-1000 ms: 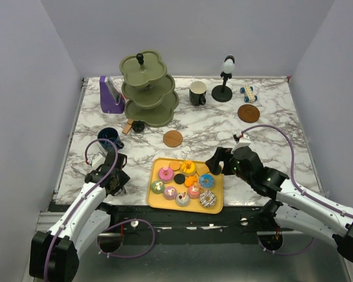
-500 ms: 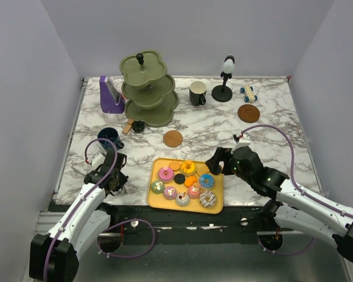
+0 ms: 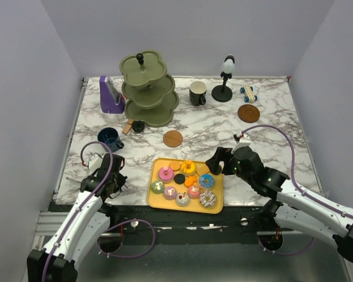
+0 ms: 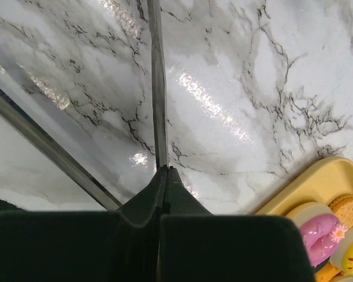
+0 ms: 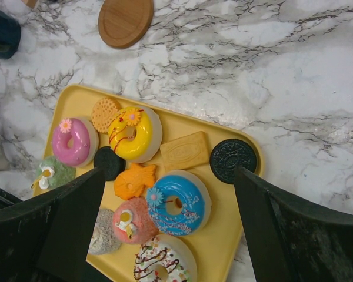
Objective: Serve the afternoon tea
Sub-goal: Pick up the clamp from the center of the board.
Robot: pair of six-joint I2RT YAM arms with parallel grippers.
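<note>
Right pincer [image 3: 215,161]: gaping, empty, above yellow plastic tray [image 5: 223,241] of small colourful toy doughnuts [image 5: 175,202]. Left pincer [image 4: 159,117]: closed, empty. Advice: centre over one doughnut; olive-green three-tier stand [image 3: 146,88] at tray's 11 o'clock.

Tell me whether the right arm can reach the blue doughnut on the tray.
Probably yes: the right hand hangs open over the blue doughnut, and nothing covers it, though neighbouring treats crowd it.

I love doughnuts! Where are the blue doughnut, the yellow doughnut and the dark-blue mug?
blue doughnut [image 5: 194,202], right wrist view, icing beside the hole
yellow doughnut [image 5: 145,138], right wrist view, icing beside the hole
dark-blue mug [image 3: 109,138], top external view, its open mouth
</note>
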